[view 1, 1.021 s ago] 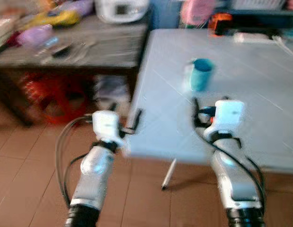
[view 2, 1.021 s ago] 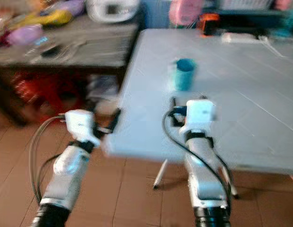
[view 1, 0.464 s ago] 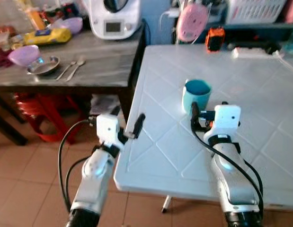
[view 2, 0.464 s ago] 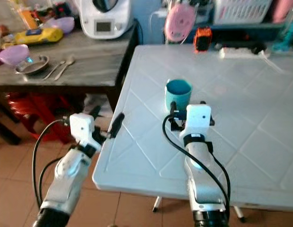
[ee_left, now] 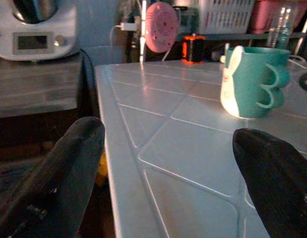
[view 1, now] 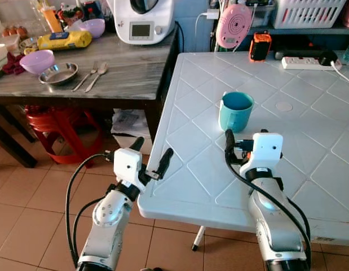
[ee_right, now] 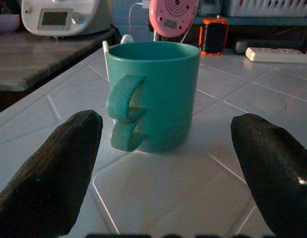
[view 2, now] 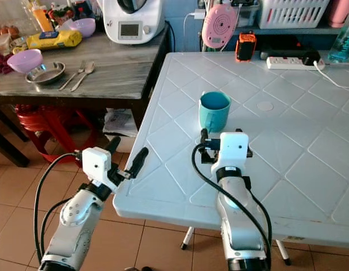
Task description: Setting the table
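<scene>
Mug (view 2: 213, 111) in teal is sitting upright on the white table (view 2: 309, 147), toward the table's left side and well in from its front edge, with its handle (ee_right: 125, 111) turning toward the robot. The right gripper (ee_right: 158, 163) is hovering low over the table just in front of the mug, its two black fingers (ee_right: 56, 163) spreading wide apart, wider than the mug itself, and touching nothing. From the wrist camera the mug is standing squarely between the fingers but beyond their tips. The left gripper (view 1: 151, 161) is hanging at the table's front left corner, its fingers (ee_left: 54, 168) also standing apart and empty, one over the tabletop and one off its left edge.

Farther back on the table from the mug, a pink round gadget (view 2: 219, 25), an orange and black device (view 2: 245, 46) and a white power strip (view 2: 290, 62) are lining the far edge, with a white basket (view 2: 292, 10) on the shelf behind them. To the table's left a dark wooden side table (view 2: 112, 79) is carrying a white kitchen machine (view 2: 133, 20), a purple bowl (view 2: 25, 59), a steel dish (view 2: 45, 72), a fork and spoon (view 2: 79, 73) and a yellow packet (view 2: 47, 39). A red stool (view 1: 53, 127) is standing beneath it on the brown tiled floor (view 1: 27, 214).
</scene>
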Available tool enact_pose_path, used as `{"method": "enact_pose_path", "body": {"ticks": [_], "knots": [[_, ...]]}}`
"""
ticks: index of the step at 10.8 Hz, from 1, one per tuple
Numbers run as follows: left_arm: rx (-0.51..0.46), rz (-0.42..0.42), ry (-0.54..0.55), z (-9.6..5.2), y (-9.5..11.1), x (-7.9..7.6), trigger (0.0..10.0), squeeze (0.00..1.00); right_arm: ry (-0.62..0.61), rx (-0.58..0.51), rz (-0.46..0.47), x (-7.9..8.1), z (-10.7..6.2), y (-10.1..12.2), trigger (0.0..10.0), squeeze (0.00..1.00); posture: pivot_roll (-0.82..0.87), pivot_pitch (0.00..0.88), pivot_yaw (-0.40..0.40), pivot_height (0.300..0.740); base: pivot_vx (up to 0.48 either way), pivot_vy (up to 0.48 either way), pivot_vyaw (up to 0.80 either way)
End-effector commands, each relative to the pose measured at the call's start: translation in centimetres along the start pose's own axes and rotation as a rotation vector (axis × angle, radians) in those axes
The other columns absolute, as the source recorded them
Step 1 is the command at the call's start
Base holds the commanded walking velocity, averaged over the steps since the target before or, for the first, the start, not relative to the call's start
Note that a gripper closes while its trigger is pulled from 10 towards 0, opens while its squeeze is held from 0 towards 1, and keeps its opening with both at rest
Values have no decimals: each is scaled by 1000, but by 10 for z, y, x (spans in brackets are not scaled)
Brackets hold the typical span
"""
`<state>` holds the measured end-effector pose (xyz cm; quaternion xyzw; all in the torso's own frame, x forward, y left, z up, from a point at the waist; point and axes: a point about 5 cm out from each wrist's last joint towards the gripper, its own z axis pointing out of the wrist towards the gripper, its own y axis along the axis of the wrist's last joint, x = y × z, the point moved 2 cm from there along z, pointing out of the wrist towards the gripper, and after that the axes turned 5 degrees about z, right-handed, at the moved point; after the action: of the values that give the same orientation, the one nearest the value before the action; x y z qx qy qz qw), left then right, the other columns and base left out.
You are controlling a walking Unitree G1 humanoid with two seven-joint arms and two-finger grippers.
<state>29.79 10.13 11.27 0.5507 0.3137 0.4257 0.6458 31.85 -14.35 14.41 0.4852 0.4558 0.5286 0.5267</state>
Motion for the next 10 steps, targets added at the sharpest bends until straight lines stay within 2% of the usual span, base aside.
{"method": "enact_pose_path", "body": {"ticks": [1,2,4,6,10], "knots": [[0,-6,-21,-4,1,1,10000,0,16,-11,3,7,5,3,10000,0,-124,136,104,740,0,0,0],[-6,-41,-77,-7,2,-4,10000,0,22,-12,0,12,12,3,10000,0,-119,135,104,740,0,0,0],[-15,-75,-132,-12,1,-10,10000,0,-4,-15,-12,11,27,7,10000,0,-118,129,98,740,0,0,0],[-20,-93,-154,-12,-1,-13,10000,0,-8,-20,-17,13,40,12,10000,0,-120,122,89,740,0,0,0],[-19,-99,-165,-13,-6,-13,10000,0,-18,3,-28,19,46,7,10000,0,-125,122,82,740,0,0,0]]}}
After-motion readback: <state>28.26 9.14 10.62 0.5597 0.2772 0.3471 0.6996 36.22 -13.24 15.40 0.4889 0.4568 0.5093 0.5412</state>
